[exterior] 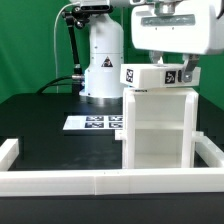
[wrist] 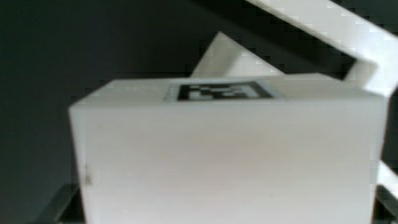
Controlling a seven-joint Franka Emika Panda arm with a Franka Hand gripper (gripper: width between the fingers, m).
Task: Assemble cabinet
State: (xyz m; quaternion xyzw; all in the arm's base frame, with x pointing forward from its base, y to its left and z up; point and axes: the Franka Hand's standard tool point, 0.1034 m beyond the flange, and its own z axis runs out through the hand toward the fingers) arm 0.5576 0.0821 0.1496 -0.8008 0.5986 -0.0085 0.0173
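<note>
The white cabinet (exterior: 157, 135) stands at the middle right of the exterior view, on the black table (exterior: 45, 125). It is upright. Its open front shows shelves inside. A long low white rail (exterior: 60, 181) runs along the bottom of that picture, just in front of the cabinet.

A white top piece (exterior: 150, 76) lies on the cabinet like a lid. It has black-and-white tags on its side. It sticks out a little past the cabinet's wall toward the exterior view's left, and it looks a bit tilted.

The gripper (exterior: 172, 70) hangs from the upper right of the frame, right over this top piece. One dark finger (exterior: 188, 73) reaches down beside the end of the piece. In the wrist view, the top piece (wrist: 222, 140) fills about half of the picture, and a tag (wrist: 222, 92) shows on it. The fingers are spread wide, one on each side of the piece. I cannot tell if they squeeze it or only stand next to it.

The marker board (exterior: 93, 123) lies flat on the table, near the robot's white base (exterior: 103, 60).

I think the step now is putting the top on the cabinet. Next, the piece should sit flat with its edges in line with the walls. A slow, straight push down would help. A sideways push could tip the cabinet.
</note>
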